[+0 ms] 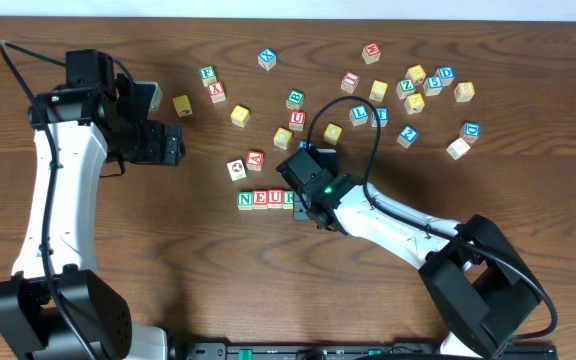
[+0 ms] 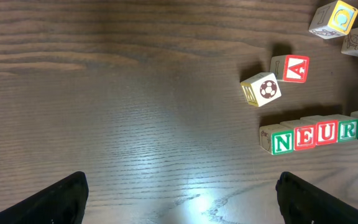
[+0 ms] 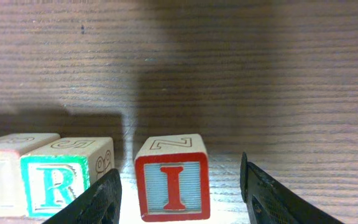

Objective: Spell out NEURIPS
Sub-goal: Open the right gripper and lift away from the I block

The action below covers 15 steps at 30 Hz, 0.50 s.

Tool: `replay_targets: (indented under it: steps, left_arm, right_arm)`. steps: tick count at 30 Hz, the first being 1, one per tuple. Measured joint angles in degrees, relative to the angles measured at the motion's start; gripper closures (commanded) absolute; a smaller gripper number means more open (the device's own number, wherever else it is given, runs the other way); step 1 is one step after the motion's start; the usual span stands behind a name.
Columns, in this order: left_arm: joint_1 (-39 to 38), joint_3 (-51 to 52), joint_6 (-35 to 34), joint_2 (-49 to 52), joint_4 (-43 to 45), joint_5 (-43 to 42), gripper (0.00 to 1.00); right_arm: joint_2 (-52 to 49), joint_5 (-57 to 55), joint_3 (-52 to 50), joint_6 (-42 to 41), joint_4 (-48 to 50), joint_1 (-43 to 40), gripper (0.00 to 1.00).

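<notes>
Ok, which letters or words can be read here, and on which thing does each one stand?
"N": green, first cube of the row.
"E": red, second cube.
"U": third cube.
"R": green, fourth cube.
"I": red, cube beside the R.
"A": red, loose cube near the row.
Scattered cubes farther off: many too small to read.

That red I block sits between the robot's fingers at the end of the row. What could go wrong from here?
1. The right gripper stands open close around the wooden cube with the red I; backing away crookedly could nudge or turn it.
2. A sideways nudge could push it into the green R cube beside it and disturb the row.
3. A yellow loose cube lies near that arm; reaching for the next letter might knock it.
</notes>
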<state>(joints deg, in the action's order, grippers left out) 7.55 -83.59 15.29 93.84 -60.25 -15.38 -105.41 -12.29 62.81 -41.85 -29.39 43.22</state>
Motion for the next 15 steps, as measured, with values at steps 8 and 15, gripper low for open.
replay_targets:
  steps: [8, 15]
  left_arm:
    - [0.0, 0.0, 0.0, 0.0, 0.0, 0.0, 0.05]
    - [0.0, 0.0, 0.0, 0.0, 0.0, 0.0, 0.05]
  right_arm:
    - [0.9, -3.1, 0.0, 0.0, -1.2, 0.0, 0.41]
    - [9.2, -6.7, -0.1, 0.4, -1.5, 0.0, 0.34]
